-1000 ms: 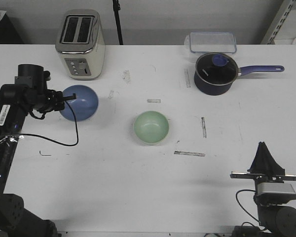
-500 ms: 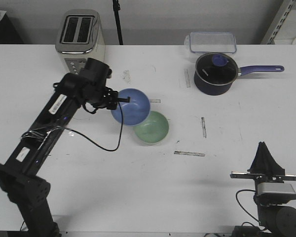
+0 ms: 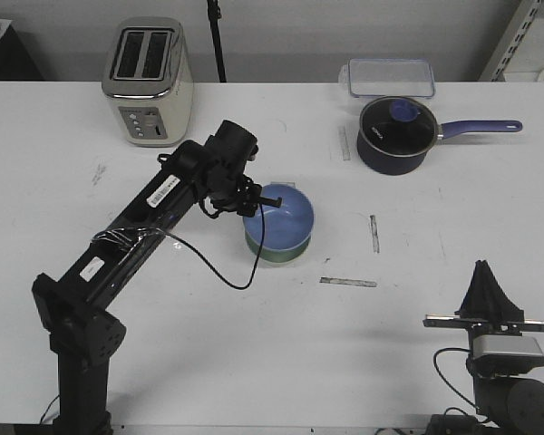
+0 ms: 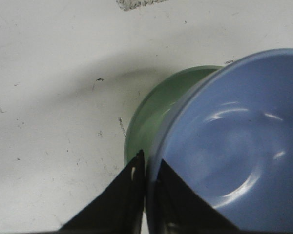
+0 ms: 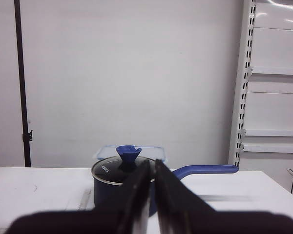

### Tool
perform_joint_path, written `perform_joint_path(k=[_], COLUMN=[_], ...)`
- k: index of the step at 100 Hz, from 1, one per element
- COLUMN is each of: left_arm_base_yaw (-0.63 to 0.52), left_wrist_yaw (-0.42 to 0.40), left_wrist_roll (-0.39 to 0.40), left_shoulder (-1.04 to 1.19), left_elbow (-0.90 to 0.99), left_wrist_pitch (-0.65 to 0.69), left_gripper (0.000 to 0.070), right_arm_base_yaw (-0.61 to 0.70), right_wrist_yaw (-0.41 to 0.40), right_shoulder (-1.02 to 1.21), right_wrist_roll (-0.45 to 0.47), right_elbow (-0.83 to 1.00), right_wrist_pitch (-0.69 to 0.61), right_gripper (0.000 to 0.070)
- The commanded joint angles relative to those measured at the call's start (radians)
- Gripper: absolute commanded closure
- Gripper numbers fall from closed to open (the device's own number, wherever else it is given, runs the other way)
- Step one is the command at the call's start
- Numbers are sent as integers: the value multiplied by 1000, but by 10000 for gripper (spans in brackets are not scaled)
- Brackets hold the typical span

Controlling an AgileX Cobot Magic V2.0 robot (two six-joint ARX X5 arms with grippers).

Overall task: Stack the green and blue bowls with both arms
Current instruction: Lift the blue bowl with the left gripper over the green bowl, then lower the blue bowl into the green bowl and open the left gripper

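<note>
Over the middle of the white table [image 3: 254, 362], the left arm's black pincer gripper [image 3: 265, 201] pinches the rim of the smooth periwinkle blue bowl [image 3: 286, 215], holding it directly above the pale mint green bowl [image 3: 270, 253], whose edge shows underneath. The right gripper [image 5: 151, 170] rests near the table's front right corner, fingers pressed together, facing the dark blue saucepan [image 3: 394, 134].

A white table [image 3: 254, 362], scuffed and marked with short tape strips, is seen. A toaster [image 3: 149, 80] is placed far left, a lidded saucepan [image 3: 397, 134] and clear container [image 3: 391, 77] far right, and a green bowl [image 3: 272, 250] near the centre.
</note>
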Motion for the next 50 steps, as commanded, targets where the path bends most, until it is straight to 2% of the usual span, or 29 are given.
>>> perform_joint_path(k=[1, 17, 50], left_arm_base_yaw=[-13, -13, -19], left_wrist_yaw=[2, 2, 2], left_wrist_roll=[-5, -7, -24], left_shoulder=[29, 52, 54], left_elbow=[28, 28, 28], left_wrist_pitch=[5, -21, -30], left_gripper=[699, 675, 468], right_arm_base_yaw=[0, 0, 1], right_wrist_yaw=[3, 3, 3], right_shoulder=[-1, -1, -1], right_wrist_roll=[-5, -5, -5], right_elbow=[4, 4, 4], right_wrist_pitch=[10, 10, 10], right_gripper=[696, 697, 696])
